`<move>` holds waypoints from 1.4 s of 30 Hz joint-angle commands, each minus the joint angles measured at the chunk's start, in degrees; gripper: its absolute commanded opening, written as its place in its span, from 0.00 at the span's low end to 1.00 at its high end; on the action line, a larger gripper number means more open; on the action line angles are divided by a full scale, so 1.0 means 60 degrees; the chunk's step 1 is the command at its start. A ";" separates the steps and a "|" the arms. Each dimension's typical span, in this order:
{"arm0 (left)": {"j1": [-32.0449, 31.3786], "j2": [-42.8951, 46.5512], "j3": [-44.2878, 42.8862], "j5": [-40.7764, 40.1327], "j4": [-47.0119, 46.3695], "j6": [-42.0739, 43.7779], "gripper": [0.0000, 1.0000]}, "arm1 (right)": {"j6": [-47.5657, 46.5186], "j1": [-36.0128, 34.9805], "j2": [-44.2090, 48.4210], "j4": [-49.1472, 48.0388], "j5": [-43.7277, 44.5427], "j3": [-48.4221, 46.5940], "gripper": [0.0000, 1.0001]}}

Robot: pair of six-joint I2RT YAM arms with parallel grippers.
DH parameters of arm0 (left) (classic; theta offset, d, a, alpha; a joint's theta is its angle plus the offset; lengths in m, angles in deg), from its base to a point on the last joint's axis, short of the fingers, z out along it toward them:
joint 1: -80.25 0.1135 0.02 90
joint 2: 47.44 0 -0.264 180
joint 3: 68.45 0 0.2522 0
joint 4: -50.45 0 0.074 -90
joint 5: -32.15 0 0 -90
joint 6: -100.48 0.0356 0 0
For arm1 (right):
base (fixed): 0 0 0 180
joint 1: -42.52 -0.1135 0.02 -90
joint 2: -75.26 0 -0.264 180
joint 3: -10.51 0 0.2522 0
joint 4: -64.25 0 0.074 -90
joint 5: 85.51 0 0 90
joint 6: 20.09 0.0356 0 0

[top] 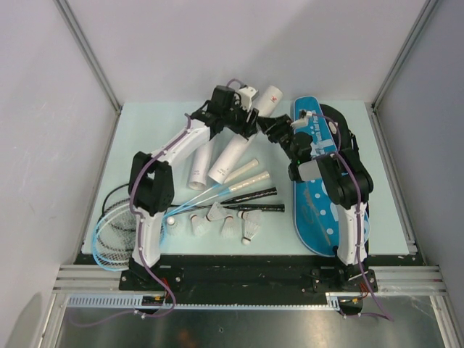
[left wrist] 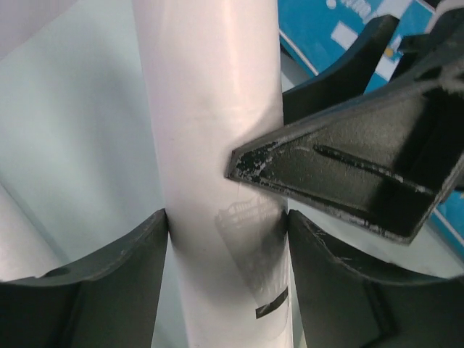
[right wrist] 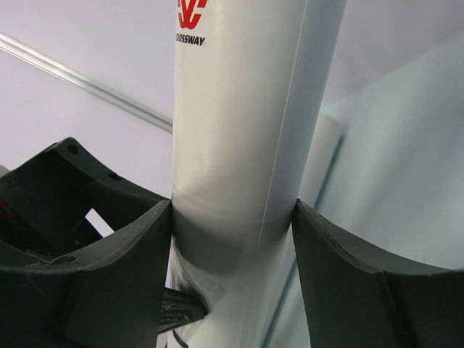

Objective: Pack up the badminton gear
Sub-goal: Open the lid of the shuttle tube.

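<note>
The tube (right wrist: pixel 246 145) has the word CROSSWAY on it in small dark letters, at 12 o'clock in the right wrist view. A red sign (right wrist: pixel 192 10) sits just above the word. The white letters on the blue bag (top: pixel 308 214) are too small to read.

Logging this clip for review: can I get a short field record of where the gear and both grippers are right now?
held item: white tube, at the far middle of the table
left gripper: shut on the white tube
right gripper: shut on the same tube
other tube: lying beside the left arm
shuttlecocks: loose row near the front edge
rackets: flat, heads by the left arm's base
bag: flat on the right side, under the right arm
packing status: all visible gear is outside the bag
</note>
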State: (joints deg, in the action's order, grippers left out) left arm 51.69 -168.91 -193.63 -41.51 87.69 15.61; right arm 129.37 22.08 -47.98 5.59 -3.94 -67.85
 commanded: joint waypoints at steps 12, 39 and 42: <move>0.0101 0.2974 0.4081 0.1247 -0.3401 0.1401 0.58 | -0.0901 0.0756 0.3298 0.3601 -0.1391 0.0542 1.00; -0.0309 0.4703 0.5855 0.1365 -0.4735 0.1753 0.61 | -0.1911 0.0962 0.3972 0.3985 -0.2581 -0.0659 0.72; -0.0309 0.4616 0.5606 0.1028 -0.4676 0.1783 0.62 | -0.2438 0.0669 0.4104 0.3766 -0.2215 -0.0747 0.62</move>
State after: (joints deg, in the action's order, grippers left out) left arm 50.58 -144.04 -157.85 -35.10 62.25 21.38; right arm 118.46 28.17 -26.49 32.25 -19.13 -69.40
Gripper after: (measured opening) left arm 0.643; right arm 0.697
